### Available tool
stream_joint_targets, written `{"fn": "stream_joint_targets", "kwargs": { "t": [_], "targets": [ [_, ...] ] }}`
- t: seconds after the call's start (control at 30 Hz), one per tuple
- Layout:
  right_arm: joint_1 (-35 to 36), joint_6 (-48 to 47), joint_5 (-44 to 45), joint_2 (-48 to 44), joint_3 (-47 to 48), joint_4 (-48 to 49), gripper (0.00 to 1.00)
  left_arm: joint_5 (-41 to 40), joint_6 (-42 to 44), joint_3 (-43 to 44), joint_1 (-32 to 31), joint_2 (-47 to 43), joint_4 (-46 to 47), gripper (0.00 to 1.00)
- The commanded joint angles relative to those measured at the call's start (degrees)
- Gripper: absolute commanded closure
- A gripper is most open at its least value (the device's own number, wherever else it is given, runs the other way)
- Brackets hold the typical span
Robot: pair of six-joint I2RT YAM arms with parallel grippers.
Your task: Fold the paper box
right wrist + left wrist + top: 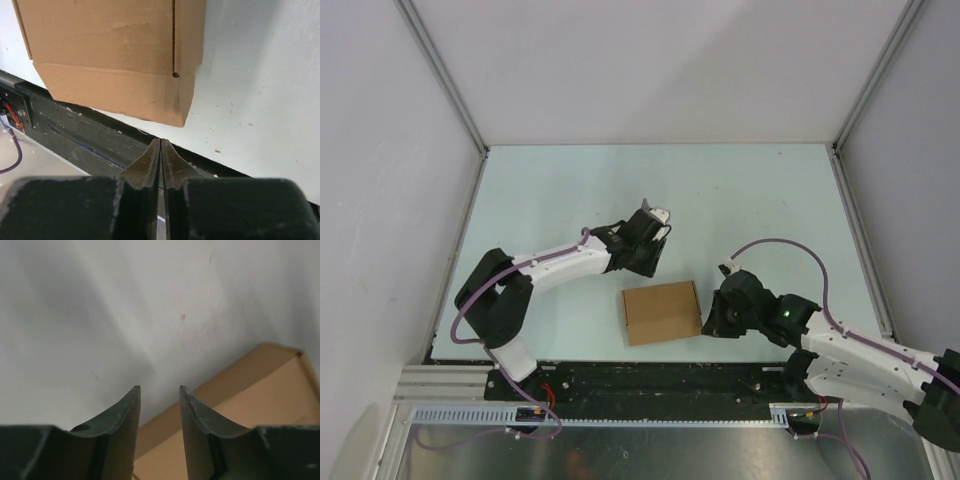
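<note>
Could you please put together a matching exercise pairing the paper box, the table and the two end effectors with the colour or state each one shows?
Things:
1. paper box
2. left end effector
3. right end effector
4. table

Colours or states:
A. fingers closed together, holding nothing
B. pale surface, bearing the box
C. brown, lying between the two arms
D. fingers apart, nothing between them

Pairs: 1-C; 2-D; 3-A; 4-B
</note>
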Motion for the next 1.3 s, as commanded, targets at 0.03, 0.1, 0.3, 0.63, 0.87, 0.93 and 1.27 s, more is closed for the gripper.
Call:
{"fn": "stream_joint_targets", "kwargs": {
  "t": [0.03,0.1,0.3,0.63,0.87,0.93,1.27],
  "targets": [
    [0.6,1.1,1.1,3.5,1.9,5.6,0.92,3.4,-2.2,-6.9,-0.6,-5.3,0.5,0.59],
    [0.7,1.0,0.9,5.2,1.9,6.9,0.92,3.5,-2.9,-9.1,-0.7,-5.8,0.9,0.59],
    [0.9,0.7,1.7,9.0,2.0,8.9,0.92,3.8,-4.5,-12.5,-1.6,-7.9,1.9,0.59],
    [0.8,-0.3,2.3,14.0,2.0,12.1,0.92,4.8,-7.5,-15.8,-4.8,-11.5,2.3,0.60],
    [0.8,-0.5,2.0,17.7,1.9,16.0,0.92,5.1,-9.3,-16.9,-6.8,-11.8,2.9,0.61],
    [0.8,-0.5,1.8,18.1,1.9,17.4,0.92,5.3,-9.8,-17.0,-7.4,-11.7,3.3,0.62],
    [0.7,-0.1,0.9,20.0,1.9,21.8,0.92,5.9,-11.9,-17.2,-9.4,-11.0,4.9,0.62]
  ]
}}
